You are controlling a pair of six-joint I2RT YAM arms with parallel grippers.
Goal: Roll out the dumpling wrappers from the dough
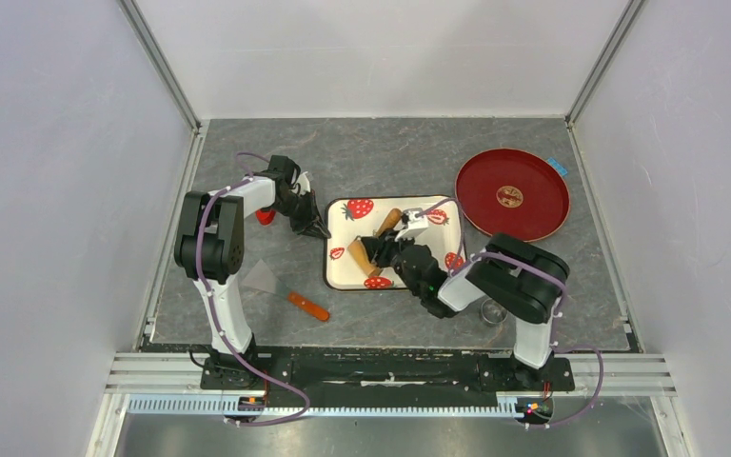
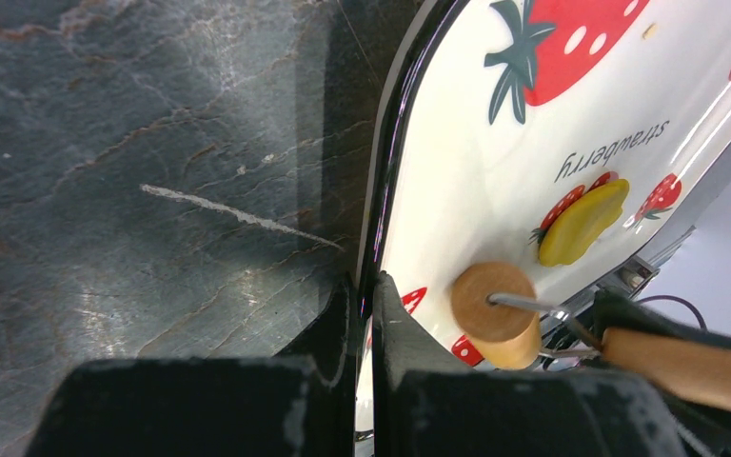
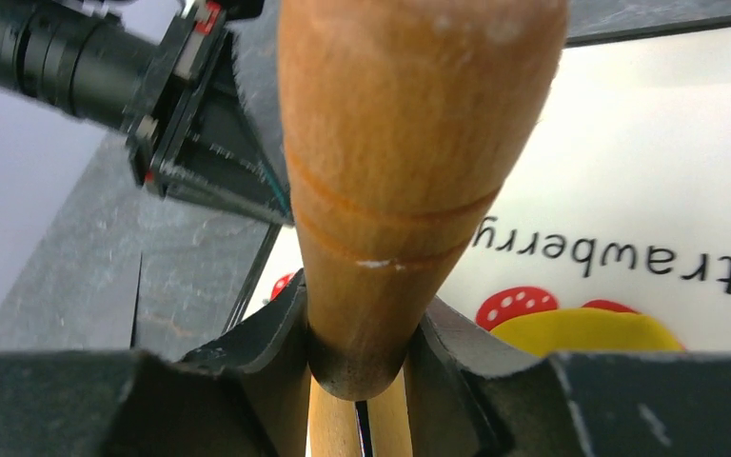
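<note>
Your right tool (image 3: 362, 319) is clamped on the handle of the tan wooden roller (image 3: 409, 143), and your left tool (image 2: 367, 286) is pinched on the black rim of the white strawberry-print tray (image 2: 481, 152), midway between the table's left and right edges. The small yellow dough patch (image 2: 582, 221) lies in the tray just beside the roller's end, so a skewed or heavy pass could miss it or tip the tray loose. The tray reads "strawberry".

top external looks steeply down from above and behind the arm bases, wide over the grey stone-look table (image 1: 390, 152). left wrist sits close behind the black left fingers (image 2: 339, 328), facing past their tips across the white strawberry-printed tray (image 2: 457, 143). right wrist stares between the right fingers (image 3: 271, 338), hard against the tan wooden roller (image 3: 390, 190). both wrist views share the soft yellow dough piece (image 2: 581, 221) beyond the fingertips.
</note>
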